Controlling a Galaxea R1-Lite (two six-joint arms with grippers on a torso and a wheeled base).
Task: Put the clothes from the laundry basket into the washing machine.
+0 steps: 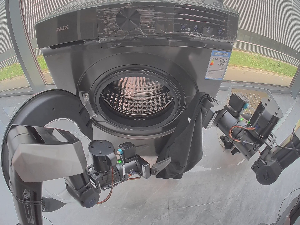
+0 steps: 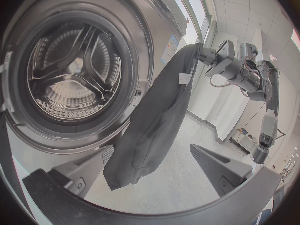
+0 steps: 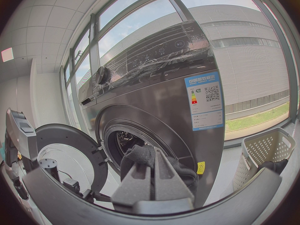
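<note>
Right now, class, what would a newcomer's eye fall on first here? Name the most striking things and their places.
A black garment hangs from the shut right hand, just right of the open mouth of the washing machine, whose shiny drum shows. The open left hand sits low beside the garment's bottom edge, and the round door stands swung out to the left.

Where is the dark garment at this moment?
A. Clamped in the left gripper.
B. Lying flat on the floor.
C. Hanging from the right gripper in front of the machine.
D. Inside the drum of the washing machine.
C: the dark garment hangs from the shut right gripper beside the empty drum, while the left gripper is open near its lower end.
</note>
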